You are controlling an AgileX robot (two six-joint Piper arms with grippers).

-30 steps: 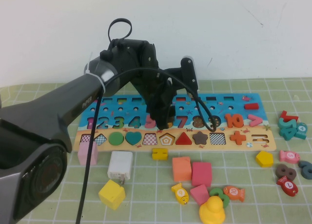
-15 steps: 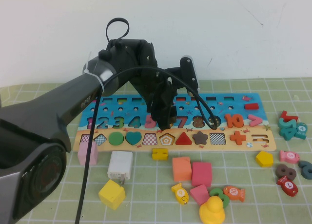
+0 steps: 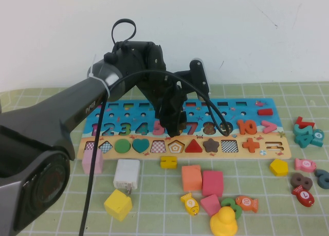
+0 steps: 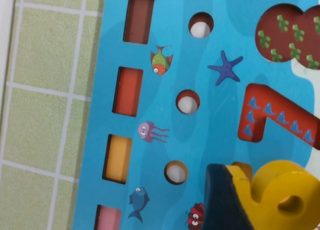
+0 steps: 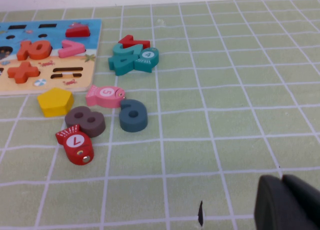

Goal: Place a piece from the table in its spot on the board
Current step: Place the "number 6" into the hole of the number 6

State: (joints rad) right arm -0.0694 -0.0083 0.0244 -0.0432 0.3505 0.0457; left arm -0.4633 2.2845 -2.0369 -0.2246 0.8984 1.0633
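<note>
- Three views, one moment. High view: my left gripper (image 3: pixel 174 127) hangs over the board (image 3: pixel 267 124), low between the pink 5 (image 3: pixel 158 128) and the red 7 (image 3: pixel 191 128); against the earlier high frames, the arm sits a touch further along the digit row, little else moved.
- High view, surroundings: table (image 3: pixel 247 174) of pale green squares with white lines, plain white wall behind; loose blocks lie near the board's front edge, among them a yellow cube (image 3: pixel 117 204), white block (image 3: pixel 126 174) and yellow duck (image 3: pixel 223 222).
- Left wrist view, hidden from the high camera: my left gripper (image 4: pixel 240 200) holds the piece (image 4: pixel 280 190), a yellow 6, just above the blue board (image 4: pixel 210 125), beside the red 7 (image 4: pixel 270 122); one dark finger (image 4: pixel 225 205) presses its side.
- Right wrist view: my right gripper (image 5: pixel 287 202) hangs over bare table (image 5: pixel 225 89), well apart from the board's end (image 5: pixel 50 49); whether its fingers are parted I cannot tell. Loose pieces seen close here: grey 8 (image 5: pixel 86 121), teal digit (image 5: pixel 133 116), pink fish (image 5: pixel 106 95), red fish (image 5: pixel 75 144).
</note>
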